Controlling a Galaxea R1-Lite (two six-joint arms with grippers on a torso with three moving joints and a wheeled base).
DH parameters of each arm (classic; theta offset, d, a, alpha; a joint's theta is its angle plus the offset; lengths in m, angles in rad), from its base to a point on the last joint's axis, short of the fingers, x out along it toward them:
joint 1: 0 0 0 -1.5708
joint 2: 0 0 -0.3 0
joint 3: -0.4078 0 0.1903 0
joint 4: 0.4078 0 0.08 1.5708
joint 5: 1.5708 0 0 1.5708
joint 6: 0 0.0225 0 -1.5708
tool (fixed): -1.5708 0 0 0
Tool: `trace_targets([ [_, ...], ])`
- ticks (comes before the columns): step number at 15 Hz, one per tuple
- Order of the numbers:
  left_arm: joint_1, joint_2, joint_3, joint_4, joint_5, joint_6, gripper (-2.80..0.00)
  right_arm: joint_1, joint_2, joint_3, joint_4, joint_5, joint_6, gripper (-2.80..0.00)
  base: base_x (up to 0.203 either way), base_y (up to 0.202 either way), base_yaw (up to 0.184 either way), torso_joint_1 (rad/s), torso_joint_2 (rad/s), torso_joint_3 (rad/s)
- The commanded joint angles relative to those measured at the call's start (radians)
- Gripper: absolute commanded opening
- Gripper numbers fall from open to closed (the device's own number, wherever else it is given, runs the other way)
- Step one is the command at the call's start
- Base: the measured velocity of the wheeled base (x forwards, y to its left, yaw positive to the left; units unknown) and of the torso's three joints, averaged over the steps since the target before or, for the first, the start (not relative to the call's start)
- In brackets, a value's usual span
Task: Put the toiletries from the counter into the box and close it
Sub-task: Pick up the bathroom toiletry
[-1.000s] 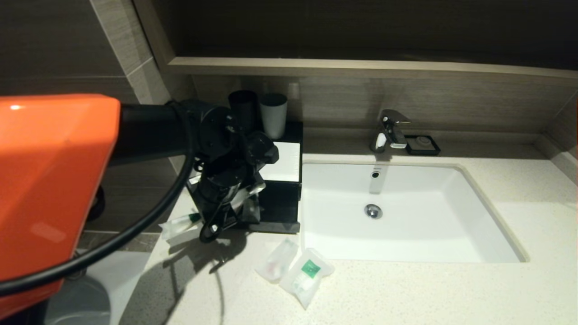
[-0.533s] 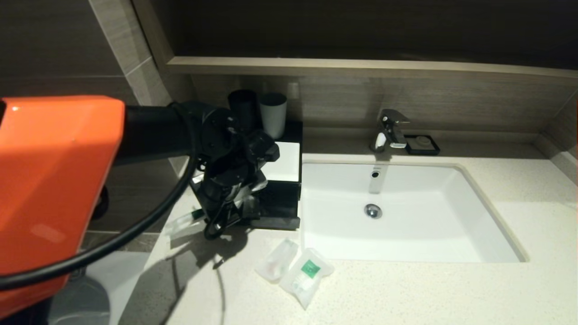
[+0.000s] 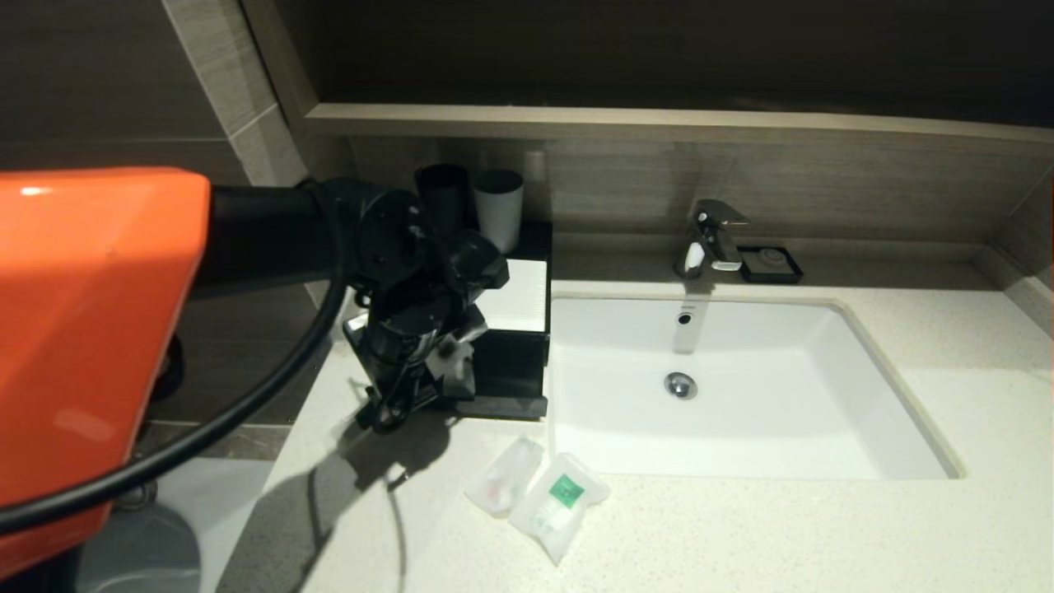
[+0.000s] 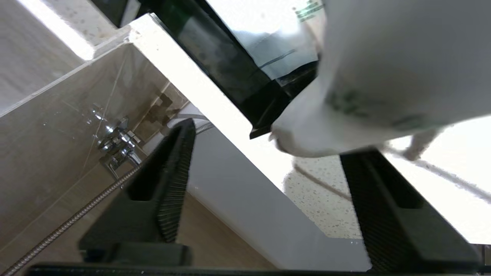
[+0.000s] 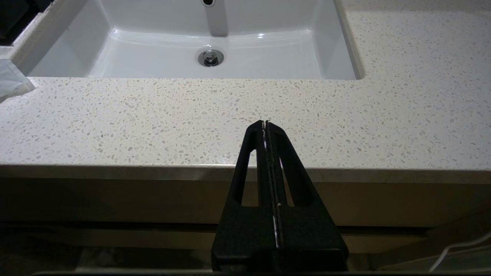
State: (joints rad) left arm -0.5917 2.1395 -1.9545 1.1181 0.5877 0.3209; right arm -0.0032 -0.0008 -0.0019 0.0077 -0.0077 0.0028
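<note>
My left gripper [image 3: 412,394] hangs over the pulled-out drawer [image 3: 504,405] of the black box [image 3: 517,306] at the counter's [image 3: 741,535] left end. In the left wrist view its jaws [image 4: 268,184] stand wide open. The long toothbrush pack [image 4: 383,96] lies across the drawer's edge [image 4: 230,73], just above one fingertip; in the head view the gripper hides most of it. The small plain sachet [image 3: 504,475] and the squarish green-labelled sachet [image 3: 561,502] lie on the counter in front of the box. My right gripper [image 5: 265,124] is shut and empty at the counter's front edge.
A black cup [image 3: 445,198] and a grey cup [image 3: 499,207] stand behind the box. The white sink [image 3: 766,412] lies right of the box, with a faucet [image 3: 713,235] and a black soap dish [image 3: 771,264] behind it. The counter's left edge drops off beside the gripper.
The toothbrush pack's end now sticks out less over the counter left of the gripper. The left gripper has shifted slightly back toward the box. The two sachets in front have not moved.
</note>
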Motion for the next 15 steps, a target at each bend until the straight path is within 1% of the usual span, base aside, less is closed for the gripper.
trace_targets([
  [1,0.000,-0.018,0.000,0.003,0.004,0.000,0.00,0.000,0.001,0.000,0.000,0.000,0.000,-2.80,0.000,0.000,0.000,0.000,0.00,0.000],
  [6,0.004,-0.088,0.002,0.012,0.003,-0.012,0.00,0.000,0.001,0.000,0.000,0.000,0.000,-2.80,0.000,0.000,0.000,0.000,0.00,0.000],
  [7,0.008,-0.109,0.003,0.017,0.001,-0.025,0.00,0.000,0.001,0.000,0.000,0.000,0.000,-2.80,0.000,0.000,0.000,0.000,0.00,0.000],
  [8,0.014,-0.133,0.007,0.027,-0.007,-0.053,0.00,0.000,0.001,0.000,0.000,0.000,0.000,-2.80,0.000,0.000,0.000,0.000,0.00,0.000],
  [9,0.023,-0.156,0.013,0.040,-0.022,-0.089,0.00,0.000,0.001,0.000,0.000,0.000,0.000,-2.80,0.000,0.000,0.000,0.000,0.00,0.000],
  [11,0.036,-0.188,0.040,0.064,-0.118,-0.148,0.00,0.000,0.001,-0.001,0.000,0.000,0.000,-2.80,0.000,0.000,0.000,0.000,0.00,0.000],
  [12,0.039,-0.194,0.065,0.068,-0.145,-0.177,0.00,0.000,0.001,0.000,0.000,0.000,0.000,-2.80,0.000,0.000,0.000,0.000,0.00,0.000],
  [14,0.042,-0.219,0.134,0.068,-0.170,-0.227,0.00,0.000,0.001,0.000,0.000,0.000,0.000,-2.80,0.000,0.000,0.000,0.000,0.00,0.000],
  [15,0.045,-0.245,0.173,0.064,-0.186,-0.236,0.00,0.000,0.001,-0.001,0.000,0.000,0.000,-2.80,0.000,0.000,0.000,0.000,0.00,0.000],
])
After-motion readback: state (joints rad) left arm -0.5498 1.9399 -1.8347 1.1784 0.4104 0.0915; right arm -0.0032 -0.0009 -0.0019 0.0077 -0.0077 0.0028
